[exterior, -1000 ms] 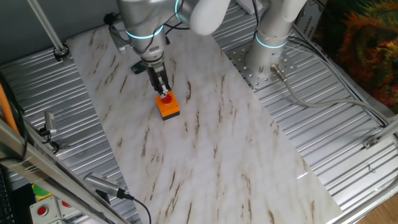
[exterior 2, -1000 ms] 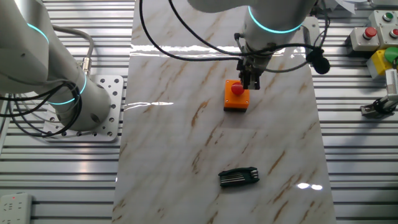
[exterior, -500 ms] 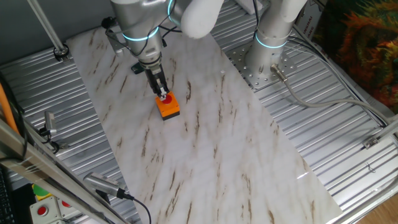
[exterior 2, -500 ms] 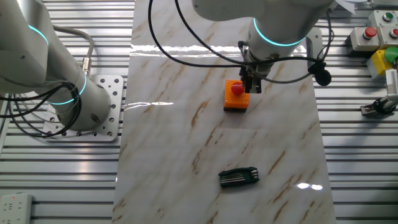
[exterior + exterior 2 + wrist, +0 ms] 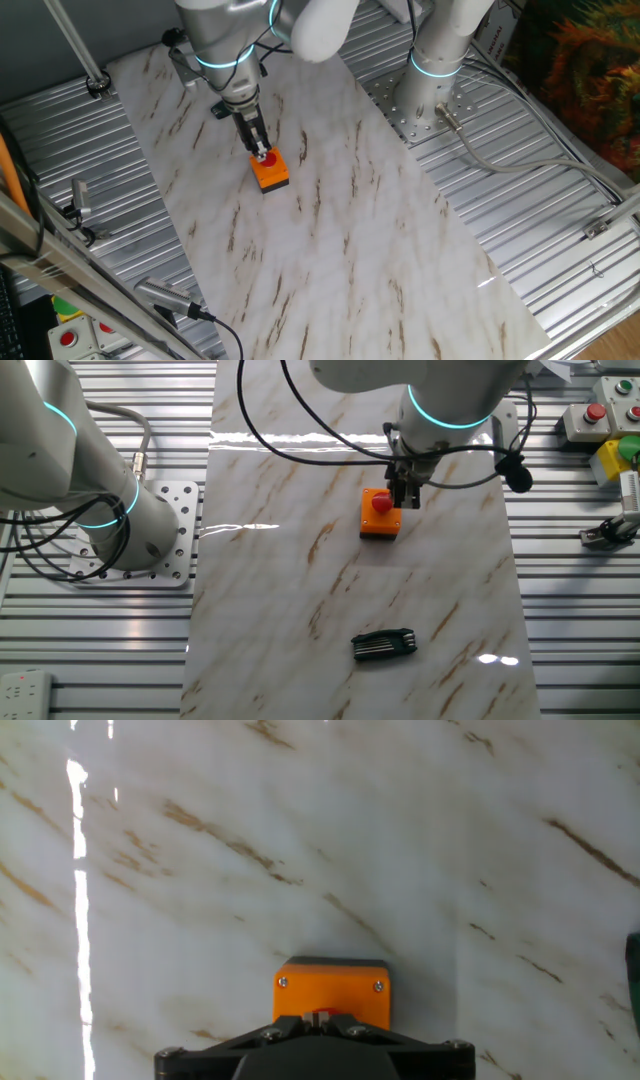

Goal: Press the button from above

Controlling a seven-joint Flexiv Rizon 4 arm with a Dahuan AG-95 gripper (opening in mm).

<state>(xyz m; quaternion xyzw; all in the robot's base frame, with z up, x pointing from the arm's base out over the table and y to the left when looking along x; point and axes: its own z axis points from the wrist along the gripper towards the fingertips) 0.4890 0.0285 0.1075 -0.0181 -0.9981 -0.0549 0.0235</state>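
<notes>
The button [image 5: 266, 157] is a small red dome on a square orange box [image 5: 271, 173] that stands on the marble-patterned sheet [image 5: 340, 230]. In the other fixed view the button [image 5: 381, 503] sits on its box [image 5: 379, 522] near the sheet's far middle. My gripper [image 5: 261, 151] points straight down with its tips at the button's top; I cannot tell whether they touch it. In the hand view the two fingertips [image 5: 323, 1016] lie together with no gap, just in front of the orange box [image 5: 332, 989]. Only a sliver of red shows behind them.
A black folding hex-key set [image 5: 384, 645] lies on the near part of the sheet. A pale control panel with a red button [image 5: 590, 415] and a yellow part [image 5: 612, 460] stand at the right. A second arm's base [image 5: 140, 530] stands at the left on ribbed metal.
The arm has shifted a little sideways and the gripper has stayed almost still over the button. The button box has not moved.
</notes>
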